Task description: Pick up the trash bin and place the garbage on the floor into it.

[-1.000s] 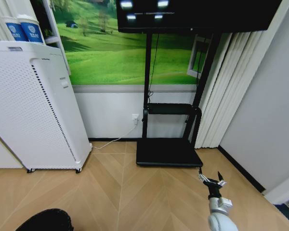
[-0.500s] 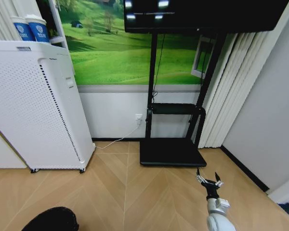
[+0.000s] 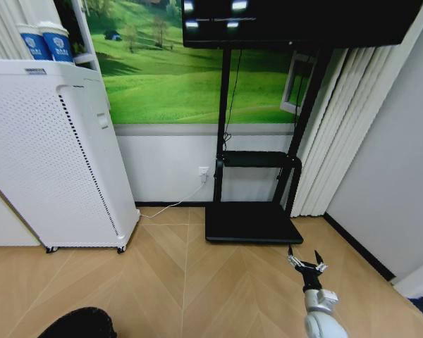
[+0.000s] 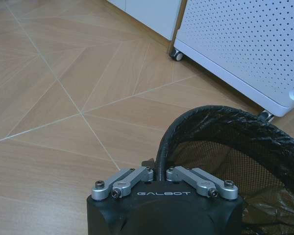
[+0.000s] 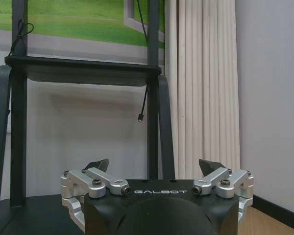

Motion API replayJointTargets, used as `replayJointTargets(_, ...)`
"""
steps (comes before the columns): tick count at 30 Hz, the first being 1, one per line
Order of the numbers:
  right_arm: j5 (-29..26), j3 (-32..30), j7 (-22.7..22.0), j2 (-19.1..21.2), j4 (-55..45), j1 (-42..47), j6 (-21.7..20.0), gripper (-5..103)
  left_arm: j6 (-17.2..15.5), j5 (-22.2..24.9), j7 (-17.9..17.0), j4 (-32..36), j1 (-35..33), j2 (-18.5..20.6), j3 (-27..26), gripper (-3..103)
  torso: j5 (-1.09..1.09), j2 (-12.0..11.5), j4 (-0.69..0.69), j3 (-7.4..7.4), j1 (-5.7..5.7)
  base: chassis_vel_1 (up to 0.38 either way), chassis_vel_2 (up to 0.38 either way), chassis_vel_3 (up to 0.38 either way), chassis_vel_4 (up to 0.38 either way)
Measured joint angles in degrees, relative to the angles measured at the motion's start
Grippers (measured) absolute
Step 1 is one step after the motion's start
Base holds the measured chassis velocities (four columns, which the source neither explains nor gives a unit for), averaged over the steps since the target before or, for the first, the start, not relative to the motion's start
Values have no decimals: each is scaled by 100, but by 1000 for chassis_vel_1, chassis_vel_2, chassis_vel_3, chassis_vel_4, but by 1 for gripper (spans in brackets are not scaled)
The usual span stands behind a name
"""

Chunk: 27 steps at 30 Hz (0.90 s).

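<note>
Bin: While the left gripper [image 4: 158,172] fingers clench its rim, the trash bin [image 3: 77,324] sits at the head view's lower left.
Handling: probably light; thin mesh rim, best pinched there.
Right gripper [image 3: 304,265]: fingers spread, empty.
Nearby: white appliance [image 3: 49,155], black stand [image 3: 252,222].

The left claw [image 4: 159,172] is pinching its fingers closed on the trash bin [image 4: 225,147] rim, while the right claw [image 3: 305,264] is hanging spread wide, extended forward low.
</note>
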<state>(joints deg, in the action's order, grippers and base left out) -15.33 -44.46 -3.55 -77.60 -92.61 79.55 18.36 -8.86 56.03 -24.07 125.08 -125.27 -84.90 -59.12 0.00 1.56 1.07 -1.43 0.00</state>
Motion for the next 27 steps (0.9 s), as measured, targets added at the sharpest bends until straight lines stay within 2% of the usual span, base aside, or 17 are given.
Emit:
replayJointTargets(17,-115,10,-21,1,1,-14,59,100,18,-55,83,-258,106,39,56,6,1,0,1,0,0,33,29,-31,-26)
replayJointTargets(27,-231,-48,-58,81,138,-82,75,100,-35,-92,146,-366,14,66,-153,5,0,0,0,0,0,0,0,0,0)
